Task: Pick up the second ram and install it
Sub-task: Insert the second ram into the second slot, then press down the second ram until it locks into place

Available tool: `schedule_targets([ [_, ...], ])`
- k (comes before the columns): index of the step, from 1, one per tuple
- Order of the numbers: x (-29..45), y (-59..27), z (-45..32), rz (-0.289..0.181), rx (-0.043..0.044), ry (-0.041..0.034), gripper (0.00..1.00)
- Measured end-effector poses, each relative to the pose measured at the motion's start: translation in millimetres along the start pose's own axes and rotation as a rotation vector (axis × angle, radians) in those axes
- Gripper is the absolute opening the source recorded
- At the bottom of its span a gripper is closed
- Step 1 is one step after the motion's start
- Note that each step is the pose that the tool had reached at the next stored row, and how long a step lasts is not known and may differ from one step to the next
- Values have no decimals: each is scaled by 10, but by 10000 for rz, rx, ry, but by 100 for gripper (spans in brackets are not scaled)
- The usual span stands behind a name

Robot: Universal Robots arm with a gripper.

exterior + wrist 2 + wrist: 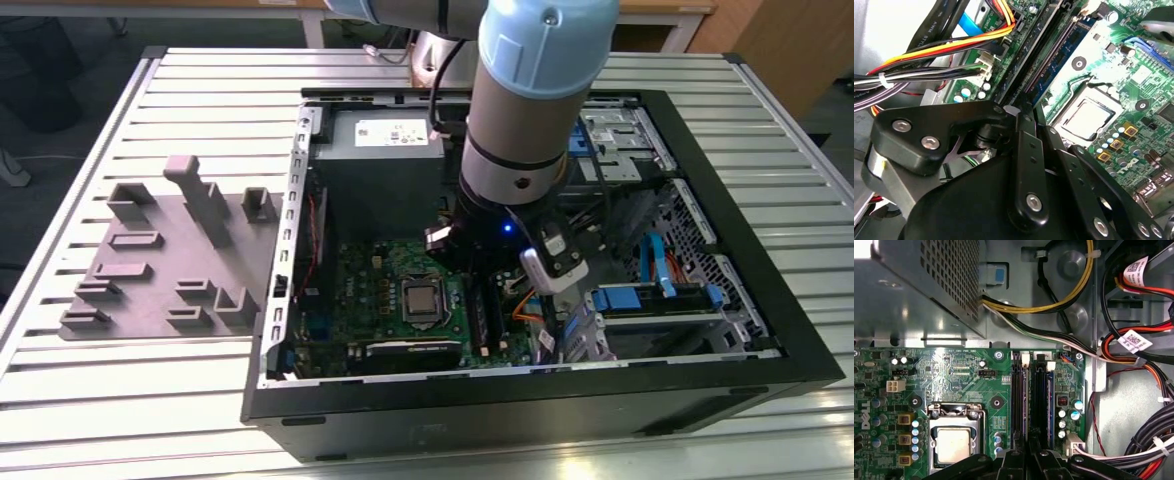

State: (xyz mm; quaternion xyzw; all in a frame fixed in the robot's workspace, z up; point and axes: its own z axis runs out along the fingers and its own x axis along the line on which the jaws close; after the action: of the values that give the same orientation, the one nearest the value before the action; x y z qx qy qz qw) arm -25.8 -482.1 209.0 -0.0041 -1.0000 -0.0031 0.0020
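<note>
My gripper point(1029, 459) hangs low inside the open computer case point(747, 260), just above the long black slots point(1020, 405) of the green motherboard point(954, 375). Its black fingers point(1026, 150) stand close together, shut on a thin dark edge that I take for the second ram point(1029, 442), held edge-on and mostly hidden by them. One bluish stick point(1064, 57) sits in the neighbouring slot. In the exterior view the arm's wrist point(514, 180) covers the gripper point(461, 262).
The grey fixture point(160, 260) with upright blocks lies on the table at the exterior view's left. Bundled cables point(1134, 355) run beside the slots. The metal power supply box point(919, 285) and the processor socket point(954, 440) are both to one side of the slots.
</note>
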Motion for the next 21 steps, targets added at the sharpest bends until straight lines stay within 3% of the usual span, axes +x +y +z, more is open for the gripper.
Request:
schedule_targets([
  [14, 0, 0, 39, 1, 2, -1, 14],
  [16, 0, -1, 39, 1, 2, 0, 15],
  [17, 0, 0, 39, 1, 2, 0, 21],
  [21, 1, 0, 19, 2, 0, -1, 21],
])
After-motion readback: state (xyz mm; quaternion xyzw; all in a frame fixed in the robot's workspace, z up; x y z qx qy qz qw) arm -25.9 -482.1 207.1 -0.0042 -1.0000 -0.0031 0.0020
